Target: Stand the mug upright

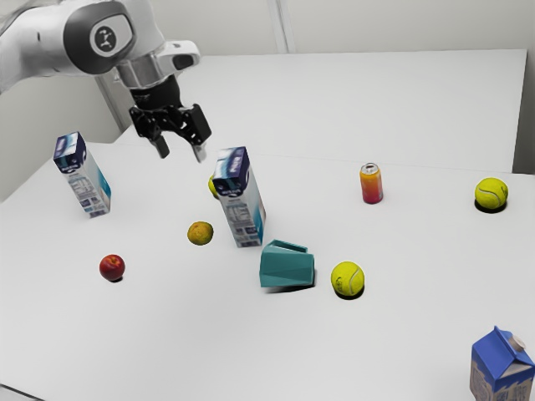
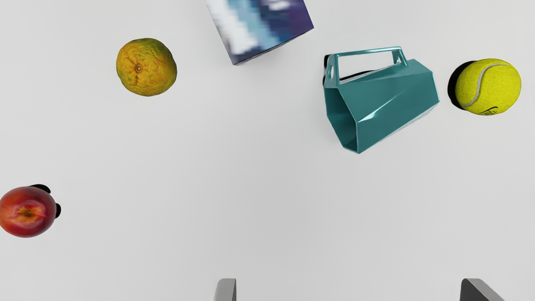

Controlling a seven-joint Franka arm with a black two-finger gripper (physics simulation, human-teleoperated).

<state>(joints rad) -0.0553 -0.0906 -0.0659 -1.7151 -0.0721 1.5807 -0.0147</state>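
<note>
- On the tabletop point(image 1: 184, 334), the teal mug point(image 1: 287, 268) lay tipped on its side, just beside a tennis ball point(image 1: 348, 279).
- Near it, a tall carton point(image 1: 242, 209) stood upright, contents hidden.
- Above, the jaws hung spread, released.

White counter point(image 1: 175, 334), pale plain room, soft even light.
Counter top smooth, matte, off-white, light grey in wrist view; small dark shadows on it. Past counter's far edge: big flat white surface point(image 1: 376, 100), can't tell if upright or level, thin seam line between it and counter. Behind that, light grey wall point(image 1: 401, 25) with pale vertical strip point(image 1: 284, 25). Darker grey wall area point(image 1: 29, 146) beside counter, exterior view's left. Thin dark line point(image 1: 21, 393) at counter's near corner, same side, unclear what.
</note>
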